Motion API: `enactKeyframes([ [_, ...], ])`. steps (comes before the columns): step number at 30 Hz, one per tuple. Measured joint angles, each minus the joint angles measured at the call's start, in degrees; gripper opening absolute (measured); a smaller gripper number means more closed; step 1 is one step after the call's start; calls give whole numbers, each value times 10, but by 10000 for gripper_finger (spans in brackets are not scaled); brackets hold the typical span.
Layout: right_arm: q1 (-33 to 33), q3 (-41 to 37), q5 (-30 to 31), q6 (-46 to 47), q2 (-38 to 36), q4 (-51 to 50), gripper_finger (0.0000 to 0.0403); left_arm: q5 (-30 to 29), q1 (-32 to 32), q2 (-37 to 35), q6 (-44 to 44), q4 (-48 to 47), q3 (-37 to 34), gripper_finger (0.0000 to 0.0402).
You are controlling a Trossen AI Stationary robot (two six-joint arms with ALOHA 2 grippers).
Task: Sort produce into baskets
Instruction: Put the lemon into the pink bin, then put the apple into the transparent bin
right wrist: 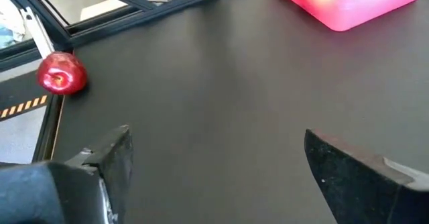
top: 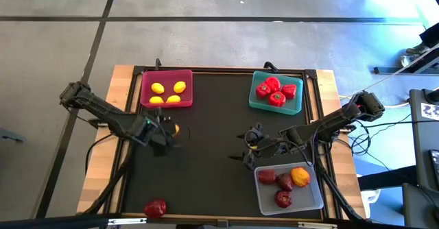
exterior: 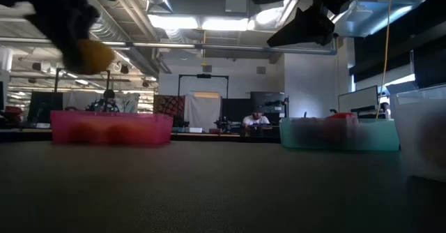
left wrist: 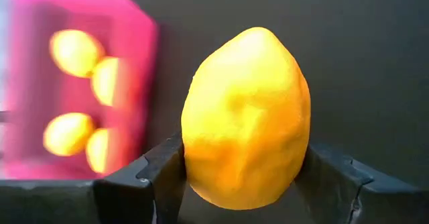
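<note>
Lemon (left wrist: 246,117) clamped in left tool (top: 167,131) near pink basket (top: 167,76), right tool (top: 248,147) spread apart beside clear basket (top: 315,198).

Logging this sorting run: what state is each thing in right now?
left gripper: shut on lemon, above mat
right gripper: open, empty
pink basket: four lemons inside
teal basket: red peppers inside
clear basket: apples plus one yellow-orange fruit
loose apple: unsorted, at mat edge

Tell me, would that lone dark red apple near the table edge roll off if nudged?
Probably. The round, glossy dark red apple sits free on the flat black table close to its edge, so a push likely rolls it. Its smooth skin may also slip in a pincer.
</note>
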Motion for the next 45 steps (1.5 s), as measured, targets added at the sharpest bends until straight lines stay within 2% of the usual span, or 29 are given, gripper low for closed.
enactKeyframes([
  [5, 0, 0, 4, 0, 0, 0, 351, -83, 73, -7, 15, 3, -2, 228],
  [10, 0, 0, 25, 0, 0, 8, 351, -124, 167, -7, 64, 29, -30, 229],
  [16, 0, 0, 25, 0, 0, 9, 351, -126, 297, -6, 160, 151, -84, 230],
  [22, 0, 0, 25, 0, 0, 9, 351, -103, 429, -6, 221, 217, -123, 230],
  [25, 0, 0, 25, 0, 0, 9, 351, -86, 473, -6, 246, 236, -136, 230],
  [32, 0, 0, 25, 0, 0, 9, 351, -93, 511, -5, 274, 268, -154, 239],
  [38, 0, 0, 24, 1, 0, 9, 351, -93, 507, -5, 284, 283, -163, 291],
  [45, 0, 0, 24, 9, 0, 8, 351, -91, 479, -6, 281, 218, -141, 313],
])
